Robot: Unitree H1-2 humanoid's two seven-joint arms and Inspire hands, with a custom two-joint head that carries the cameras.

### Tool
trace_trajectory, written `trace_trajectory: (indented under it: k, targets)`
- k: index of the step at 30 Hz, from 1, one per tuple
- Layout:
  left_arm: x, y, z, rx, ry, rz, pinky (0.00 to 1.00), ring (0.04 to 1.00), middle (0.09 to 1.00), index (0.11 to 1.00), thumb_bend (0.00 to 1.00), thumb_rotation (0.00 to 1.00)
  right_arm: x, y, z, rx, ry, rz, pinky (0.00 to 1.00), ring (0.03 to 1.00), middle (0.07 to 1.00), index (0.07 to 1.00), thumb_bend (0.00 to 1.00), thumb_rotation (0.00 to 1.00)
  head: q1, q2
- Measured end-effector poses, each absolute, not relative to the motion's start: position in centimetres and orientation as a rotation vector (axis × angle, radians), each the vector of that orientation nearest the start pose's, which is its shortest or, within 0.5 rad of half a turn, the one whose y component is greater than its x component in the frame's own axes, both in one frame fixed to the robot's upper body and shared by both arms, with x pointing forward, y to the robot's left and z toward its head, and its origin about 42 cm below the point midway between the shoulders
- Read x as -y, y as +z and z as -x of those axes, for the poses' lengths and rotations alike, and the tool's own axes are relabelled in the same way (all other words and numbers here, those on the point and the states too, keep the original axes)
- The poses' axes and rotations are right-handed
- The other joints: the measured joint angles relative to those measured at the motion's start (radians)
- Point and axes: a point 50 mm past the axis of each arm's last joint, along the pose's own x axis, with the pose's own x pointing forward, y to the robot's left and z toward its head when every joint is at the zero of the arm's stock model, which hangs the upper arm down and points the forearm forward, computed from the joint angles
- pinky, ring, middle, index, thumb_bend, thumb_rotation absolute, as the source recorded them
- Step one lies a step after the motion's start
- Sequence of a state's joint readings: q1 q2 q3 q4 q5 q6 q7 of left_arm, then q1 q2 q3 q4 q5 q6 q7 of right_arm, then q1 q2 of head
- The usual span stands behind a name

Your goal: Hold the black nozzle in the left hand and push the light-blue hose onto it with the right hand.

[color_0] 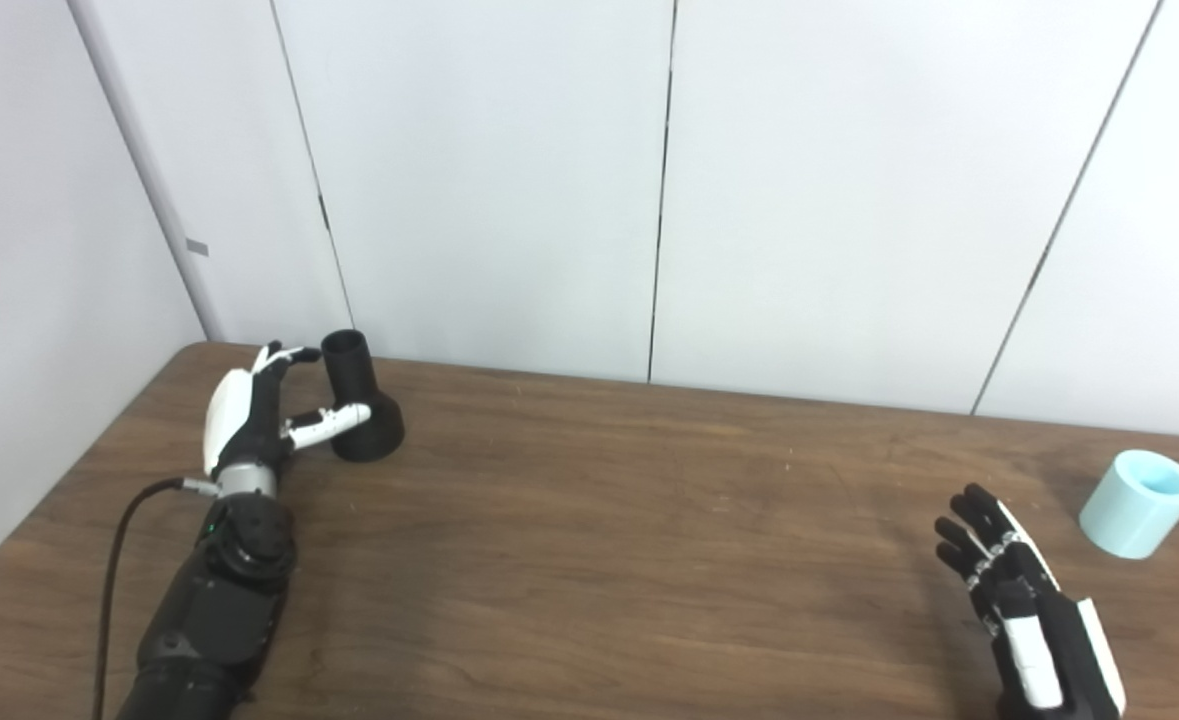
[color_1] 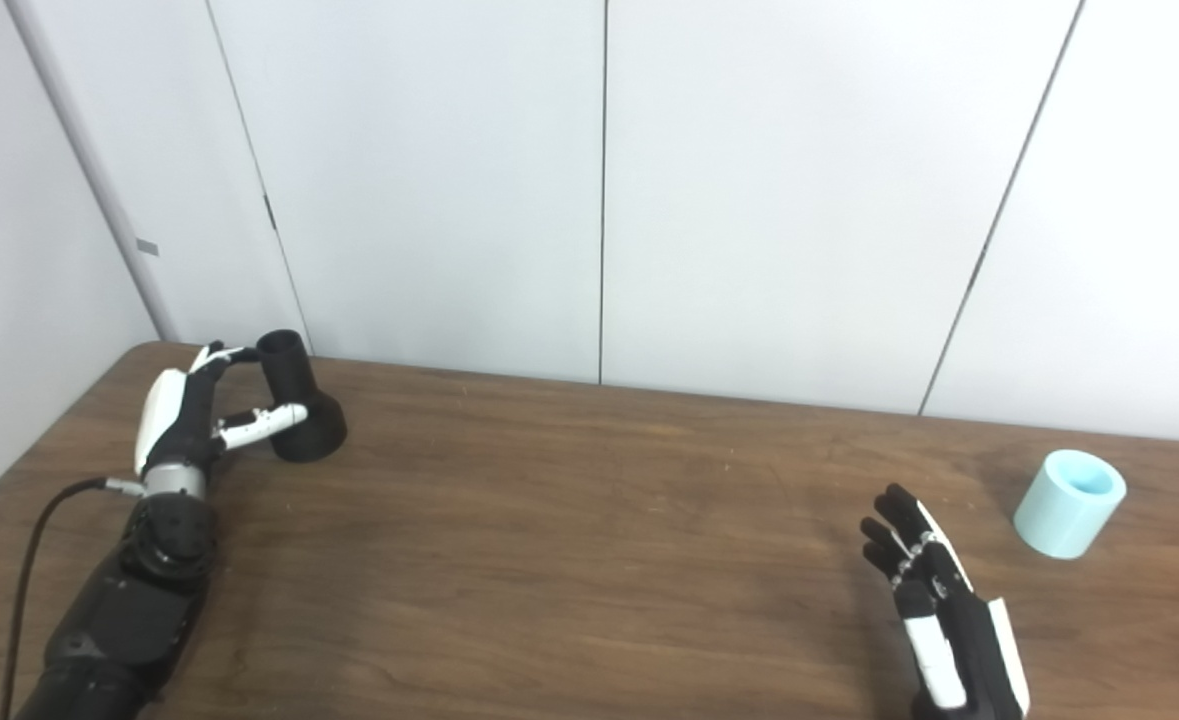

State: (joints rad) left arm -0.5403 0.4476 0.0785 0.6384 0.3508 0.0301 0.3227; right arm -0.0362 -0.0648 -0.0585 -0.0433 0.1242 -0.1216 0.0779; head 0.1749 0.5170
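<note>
left hand (color_0: 249,410) sits spread, fingers apart around the flared black plastic nozzle (color_0: 361,400) at 10 o'clock, grip unclear. right hand (color_0: 1024,610) loose, empty; stubby light-blue hose (color_0: 1137,502) at 3 o'clock.

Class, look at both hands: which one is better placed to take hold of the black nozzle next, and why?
The left hand: its open fingers already flank the black nozzle, while the right hand waits far across the table.

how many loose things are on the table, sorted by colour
black: 1, the black nozzle, standing at the far left by the left hand
light blue: 1, the light-blue hose, a short piece at the far right beyond the right hand
total: 2
</note>
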Motion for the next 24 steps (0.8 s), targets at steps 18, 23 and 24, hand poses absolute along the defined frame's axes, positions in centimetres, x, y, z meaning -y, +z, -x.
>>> trace_trajectory:
  k: [18,23,24]
  targets:
    - [-40.1,16.1,-44.3,-0.152,0.412,-0.815,1.0,0.971,0.866,0.521,0.54,0.14,23.8,12.7,-29.1,0.163,0.04,-0.055,0.84,0.866,0.881,0.883,0.7,0.78,-0.006,0.023]
    - [-40.2,16.8,-44.5,-0.115,0.381,-0.856,1.0,0.942,0.815,0.491,0.5,0.09,23.7,12.6,-29.0,0.145,0.041,-0.06,0.84,0.86,0.88,0.867,0.7,0.77,-0.012,0.029]
    - [-40.2,16.9,-44.5,-0.11,0.371,-0.868,1.0,0.941,0.81,0.489,0.5,0.09,23.6,12.6,-28.9,0.145,0.04,-0.062,0.83,0.858,0.877,0.864,0.7,0.77,-0.012,0.029]
